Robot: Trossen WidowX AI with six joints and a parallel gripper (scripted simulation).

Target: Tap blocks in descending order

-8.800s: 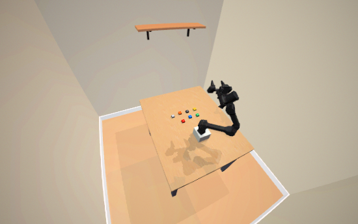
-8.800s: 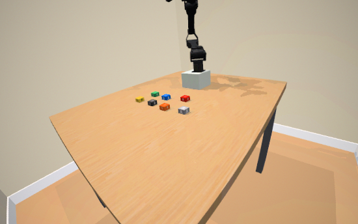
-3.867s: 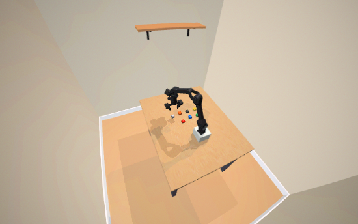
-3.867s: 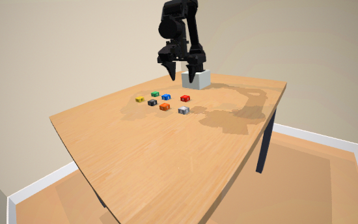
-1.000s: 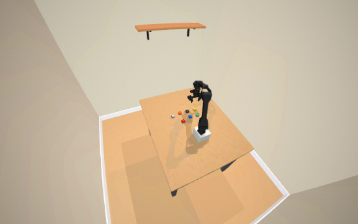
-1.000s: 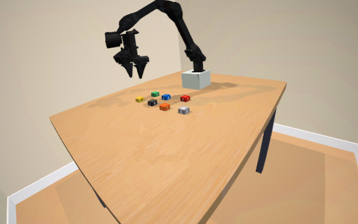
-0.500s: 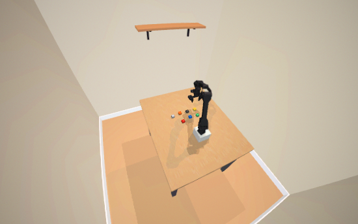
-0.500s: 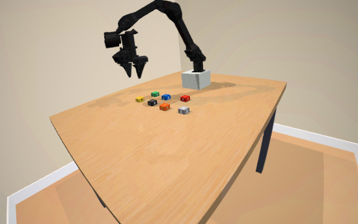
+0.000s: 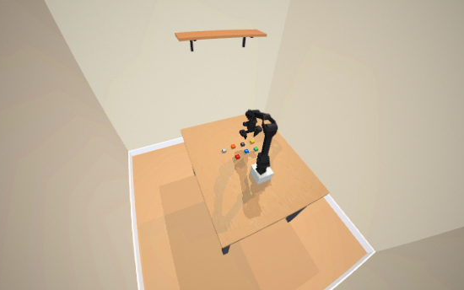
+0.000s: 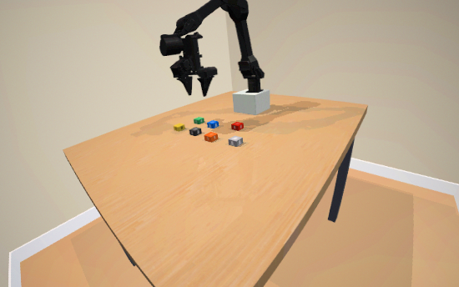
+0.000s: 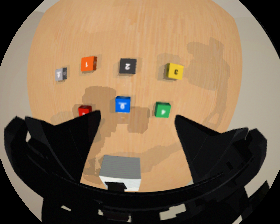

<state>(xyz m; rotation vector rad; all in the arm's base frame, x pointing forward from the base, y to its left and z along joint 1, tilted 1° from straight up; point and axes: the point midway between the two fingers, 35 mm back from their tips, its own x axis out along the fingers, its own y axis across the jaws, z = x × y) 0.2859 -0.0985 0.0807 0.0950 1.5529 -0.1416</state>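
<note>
A: Item: our pincer point(image 9: 250, 134) point(image 10: 197, 95) point(image 11: 138, 116), fingers apart, nothing between; above the table point(image 9: 295, 185) point(image 10: 163, 200) point(image 11: 151, 30).
B: Item: seven blocks, upon it; green block point(image 9: 256, 148) point(image 10: 199, 120) point(image 11: 162, 110) beside blue block point(image 9: 246, 151) point(image 10: 213, 124) point(image 11: 122, 104); descending wide, we may nudge either.

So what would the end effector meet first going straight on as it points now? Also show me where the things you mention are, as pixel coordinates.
Pointing down, probably the tabletop point(image 9: 270, 206) point(image 10: 175, 188) point(image 11: 141, 30), or perhaps the green block point(image 9: 256, 148) point(image 10: 199, 120) point(image 11: 162, 110) or blue block; depth leaves which unclear.

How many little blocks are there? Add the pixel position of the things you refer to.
7: yellow point(image 9: 252, 142) point(image 10: 179, 128) point(image 11: 175, 71), black point(image 9: 242, 144) point(image 10: 195, 132) point(image 11: 127, 66), orange point(image 9: 233, 146) point(image 10: 211, 137) point(image 11: 88, 64) and silver point(image 9: 223, 151) point(image 10: 235, 142) point(image 11: 61, 74) in one row; green point(image 9: 256, 148) point(image 10: 199, 120) point(image 11: 162, 110), blue point(image 9: 246, 151) point(image 10: 213, 124) point(image 11: 122, 104) and red point(image 9: 237, 157) point(image 10: 237, 126) point(image 11: 84, 110) in another, nearer the arm's white base point(image 9: 261, 176) point(image 10: 245, 103) point(image 11: 120, 167).
</note>
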